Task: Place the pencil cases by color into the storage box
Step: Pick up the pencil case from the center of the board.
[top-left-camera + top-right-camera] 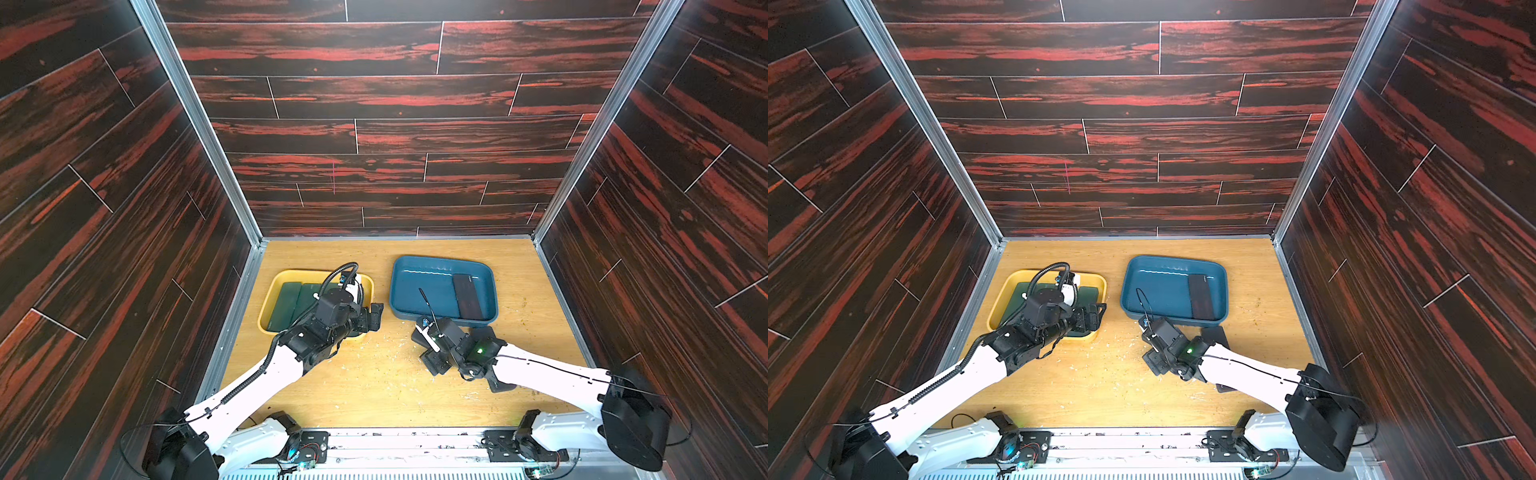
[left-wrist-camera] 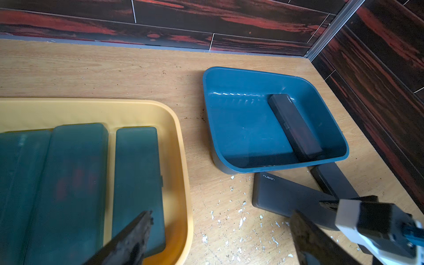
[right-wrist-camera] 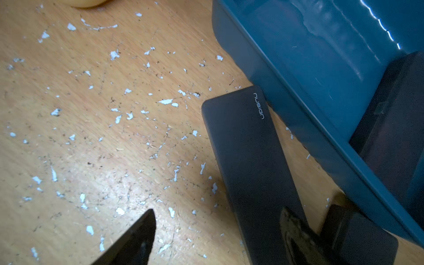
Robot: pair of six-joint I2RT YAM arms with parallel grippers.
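Right jaws apart over the black pencil case (image 3: 247, 160) by the blue box (image 3: 247, 64), I see left jaws apart too.

The near middle of the worktop (image 1: 386, 386) lay open, only pale flecks (image 3: 165, 101) on it; the strip between the yellow tray (image 2: 181, 146) and the blue tray (image 2: 208, 119) was bare too; three green cases (image 2: 75, 174) nearly filled the yellow tray's floor; in the blue tray a black case (image 2: 296, 128) lay along its right-hand wall, the rest free; two black cases (image 2: 284, 197) blocked the worktop just before it.
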